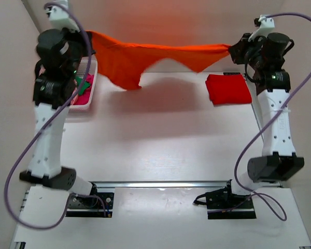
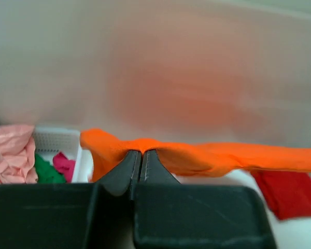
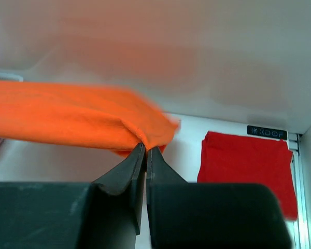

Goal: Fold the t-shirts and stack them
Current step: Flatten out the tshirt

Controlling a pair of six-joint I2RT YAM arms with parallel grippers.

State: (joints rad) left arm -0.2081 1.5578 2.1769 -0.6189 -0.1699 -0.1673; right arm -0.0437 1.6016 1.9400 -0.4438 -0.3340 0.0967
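Your left gripper (image 2: 141, 153) is clenched on one end of the orange t-shirt (image 1: 145, 57), at the far left of the table (image 1: 160, 140). In the left wrist view its fingers are pressed together, with a fold of orange cloth pinched between the tips. Your right gripper (image 3: 145, 148) is clamped just as tightly on the other end of the shirt, at the far right. There a bunched corner of the cloth sits between its closed fingertips.

Between the two grippers the orange t-shirt hangs in the air above the far edge of the table. Its top edge runs nearly straight from left to right. The left part sags lowest, in a rounded lobe, and a smaller point droops toward the right. From above, you cannot tell whether the lowest part touches the table.

A red t-shirt (image 1: 228, 89) lies folded into a neat rectangle on the table at the far right, just below and in front of your right gripper. It lies apart from the hanging shirt.

At the far left a white mesh basket (image 2: 54, 139) sits beside your left arm. It holds a pale pink t-shirt (image 2: 10, 153) draped over its left rim. A green t-shirt (image 2: 45, 171) and a magenta t-shirt (image 2: 64, 165) lie crumpled inside it.
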